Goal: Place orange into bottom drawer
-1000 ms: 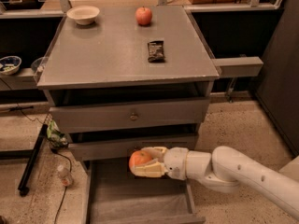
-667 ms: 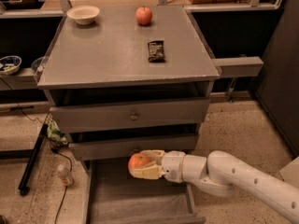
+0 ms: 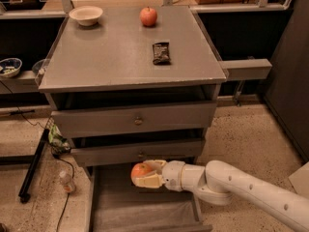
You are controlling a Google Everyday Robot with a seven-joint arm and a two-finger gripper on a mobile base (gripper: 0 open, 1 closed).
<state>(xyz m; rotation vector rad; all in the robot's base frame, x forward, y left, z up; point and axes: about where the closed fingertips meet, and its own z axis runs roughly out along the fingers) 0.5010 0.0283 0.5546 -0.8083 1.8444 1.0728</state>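
The bottom drawer (image 3: pixel 140 212) stands pulled out towards the near side, a deep grey box with a paler sheet across the nearer part of its floor. Nothing shows lying in it. Over its far end, just under the front of the middle drawer (image 3: pixel 137 154), hangs the claw (image 3: pixel 144 174) on its white arm (image 3: pixel 241 187), which reaches in from the right. The claw is closed around the orange (image 3: pixel 139 170), one finger above the fruit and one below.

So the carry looks done and the drawer is open, but the orange is not yet set down. What is left, by my reading, is to lower it to the drawer floor, let go and draw the arm back — whether the drawer must then be pushed shut, the task does not say.

Further back, the middle drawer and the top drawer (image 3: pixel 135 122) are both closed, so their contents are hidden. On the worktop (image 3: pixel 106 62) lie a dark snack bar (image 3: pixel 161 53), a red apple (image 3: pixel 148 16) at the far edge, and a pale bowl (image 3: pixel 86 15) far left — it seems to hold nothing, though its inside is hard to read.
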